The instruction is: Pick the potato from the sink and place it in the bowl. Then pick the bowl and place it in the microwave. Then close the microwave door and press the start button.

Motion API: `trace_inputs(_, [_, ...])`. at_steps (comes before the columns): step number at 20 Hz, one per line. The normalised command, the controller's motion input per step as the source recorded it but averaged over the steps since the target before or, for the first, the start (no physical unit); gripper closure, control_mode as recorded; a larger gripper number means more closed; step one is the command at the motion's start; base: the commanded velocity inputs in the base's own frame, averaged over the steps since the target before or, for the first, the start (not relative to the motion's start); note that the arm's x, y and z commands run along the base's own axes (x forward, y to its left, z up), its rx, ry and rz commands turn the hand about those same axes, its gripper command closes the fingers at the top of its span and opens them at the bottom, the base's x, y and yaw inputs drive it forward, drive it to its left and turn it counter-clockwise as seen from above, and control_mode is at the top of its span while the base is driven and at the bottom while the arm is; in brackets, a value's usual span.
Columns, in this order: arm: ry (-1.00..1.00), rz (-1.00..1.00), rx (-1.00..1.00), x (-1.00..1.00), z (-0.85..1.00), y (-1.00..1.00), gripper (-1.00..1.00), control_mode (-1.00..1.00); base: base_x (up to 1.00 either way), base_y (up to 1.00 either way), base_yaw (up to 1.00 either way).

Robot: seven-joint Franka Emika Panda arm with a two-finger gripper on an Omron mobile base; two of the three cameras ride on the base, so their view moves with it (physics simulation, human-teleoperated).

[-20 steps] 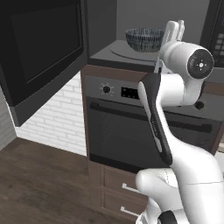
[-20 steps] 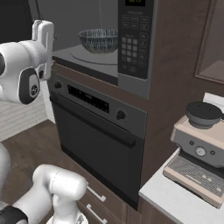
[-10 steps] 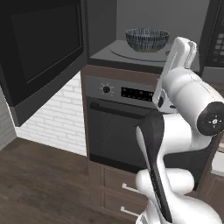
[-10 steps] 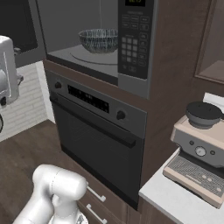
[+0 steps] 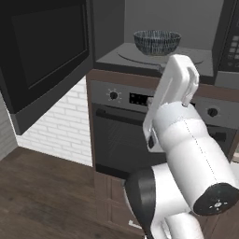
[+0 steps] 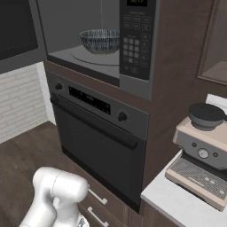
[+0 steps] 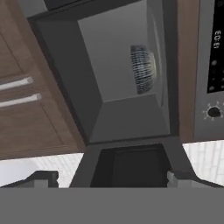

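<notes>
My gripper (image 7: 111, 177) is nearest: two dark fingertips (image 7: 41, 177) at the foot of the hand view, set wide apart with nothing between them. In the left base view my hand (image 5: 179, 77) stands upright in front of the appliance stack, just below the cavity floor.

Beyond my fingertips lies one microwave door (image 7: 131, 164), swung open; the left base view shows it as a large black panel (image 5: 44, 56) to the left of my hand, its dark window facing the room.

Past the door is one microwave (image 7: 118, 74), its grey cavity open ahead of me. One bowl (image 7: 143, 69) sits inside on the round turntable (image 5: 161, 55), well apart from my gripper. From the hand it appears rolled on its side; both base views show it upright (image 6: 101, 41). I cannot tell whether the potato is in it.

The right base view alone shows the one keypad strip (image 6: 136, 40) plainly, right of the cavity, and one coffee machine (image 6: 201, 153) on a pale counter (image 6: 170, 201) far to my right.

Below the microwave is one oven (image 6: 99, 133) with two knobs (image 5: 113, 95) and one bar handle.
</notes>
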Motion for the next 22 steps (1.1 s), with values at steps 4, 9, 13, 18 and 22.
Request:
trace_inputs(4, [-0.01, -0.07, -0.01, -0.26, -0.45, 0.64, -1.0, -1.0, 0.0, 0.0, 0.0])
trace_inputs(9, [-0.06, -0.13, 0.04, -0.07, -0.55, 0.66, -1.0, -1.0, 0.0, 0.0, 0.0])
trace_inputs(13, [-0.09, -0.09, -0.01, 0.0, -0.58, 0.68, -1.0, -1.0, 0.0, 0.0, 0.0])
trace_inputs(18, [-0.03, -0.09, -0.08, 0.0, -0.69, 0.62, -1.0, -1.0, 0.0, 0.0, 0.0])
trace_inputs(22, [-0.07, -0.1, -0.09, 0.06, -0.83, 0.73, -1.0, -1.0, 0.0, 0.0, 0.0])
